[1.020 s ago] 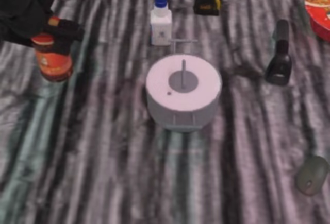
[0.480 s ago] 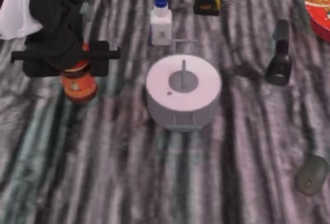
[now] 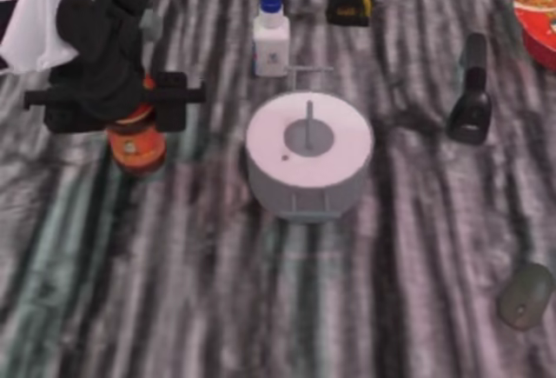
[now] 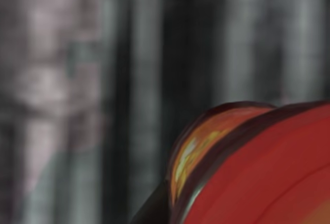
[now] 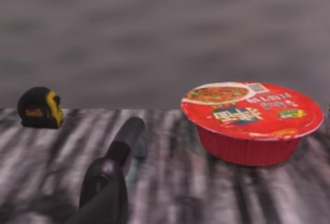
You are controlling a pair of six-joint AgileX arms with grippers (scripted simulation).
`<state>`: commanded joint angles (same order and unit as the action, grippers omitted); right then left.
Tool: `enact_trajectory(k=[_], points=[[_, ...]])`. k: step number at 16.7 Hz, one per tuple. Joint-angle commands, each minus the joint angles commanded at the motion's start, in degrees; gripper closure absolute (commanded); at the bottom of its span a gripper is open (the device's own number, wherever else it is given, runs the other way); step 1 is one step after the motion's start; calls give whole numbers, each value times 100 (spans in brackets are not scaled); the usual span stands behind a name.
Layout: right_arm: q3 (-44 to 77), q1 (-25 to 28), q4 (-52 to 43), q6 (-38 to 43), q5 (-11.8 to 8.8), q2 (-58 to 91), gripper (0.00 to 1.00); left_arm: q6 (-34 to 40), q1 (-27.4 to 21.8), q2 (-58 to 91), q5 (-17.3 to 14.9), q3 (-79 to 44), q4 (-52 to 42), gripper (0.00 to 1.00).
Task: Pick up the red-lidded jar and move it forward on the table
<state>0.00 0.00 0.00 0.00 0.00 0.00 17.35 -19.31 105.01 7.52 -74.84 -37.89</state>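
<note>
The red-lidded jar [image 3: 136, 145] is at the left of the table [image 3: 261, 300], upright, its orange-red label showing below my left arm. My left gripper [image 3: 130, 107] comes down on it from above, its black body and crossbar hiding the lid in the top view. In the left wrist view the red lid [image 4: 258, 172] fills the near corner, very close, above the streaked cloth. The jar has travelled with the gripper, so it is shut on the jar. My right gripper is out of the top view, and its wrist view shows a dark fingertip at the bottom edge.
A white round drum with a centre pin [image 3: 309, 154] stands mid-table, right of the jar. Along the back are a white glue bottle [image 3: 271, 35], a tape measure [image 3: 349, 3], a black scanner [image 3: 470, 91] and a red noodle bowl [image 3: 539, 13]. A grey mouse [image 3: 526, 295] lies front right.
My left arm carried the jar to the right and toward the front of the table, then nearly stopped in the last half second. Everything else kept its place.
</note>
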Motion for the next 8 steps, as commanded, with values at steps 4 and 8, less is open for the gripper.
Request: enact_trajectory(k=[4, 8], points=[[0, 0, 0, 0, 0, 0, 0, -48, 24, 389, -25, 257, 681, 100], [0, 0, 0, 0, 0, 0, 0, -50, 31, 442, -25, 290, 748, 100]])
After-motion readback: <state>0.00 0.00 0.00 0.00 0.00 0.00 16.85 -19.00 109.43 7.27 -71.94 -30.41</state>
